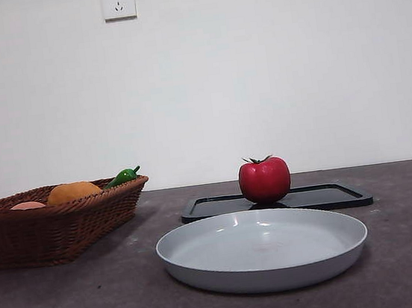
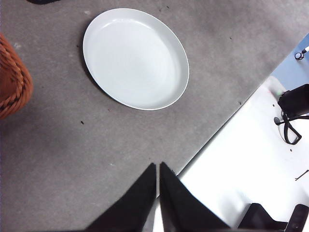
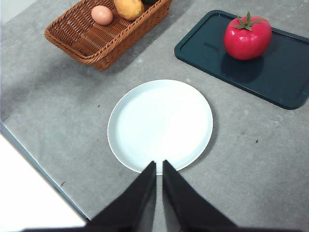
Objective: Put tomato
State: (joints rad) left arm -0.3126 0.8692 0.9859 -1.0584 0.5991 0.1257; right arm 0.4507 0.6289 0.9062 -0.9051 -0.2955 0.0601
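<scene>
The glossy red tomato (image 1: 264,180), round and slightly blocky with a green leafy stem, stands upright on a flat dark tray (image 1: 331,196) with a raised rim. Just in front lies a smooth, shallow, pale plate (image 1: 263,251), bare inside; a woven wicker basket (image 1: 57,225) sits well apart across open grey table (image 1: 74,305). The left claw (image 2: 158,166) and right claw (image 3: 159,164) hover clenched, empty, touching nothing.
</scene>
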